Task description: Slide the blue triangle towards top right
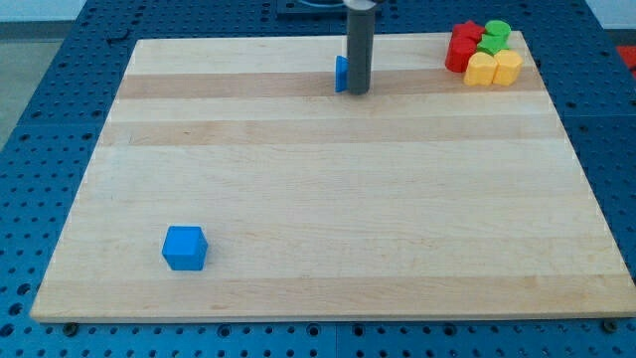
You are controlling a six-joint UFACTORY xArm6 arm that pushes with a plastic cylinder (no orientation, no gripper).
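A blue block (341,74), probably the blue triangle, stands near the top middle of the wooden board (328,189). Most of it is hidden behind my dark rod, so its shape cannot be made out. My tip (358,91) rests on the board right against the block's right side. A blue cube (185,248) sits alone near the view's bottom left.
A cluster of blocks sits at the board's top right corner: red blocks (463,46), green blocks (495,35) and yellow blocks (493,69), touching one another. A blue perforated table (50,119) surrounds the board.
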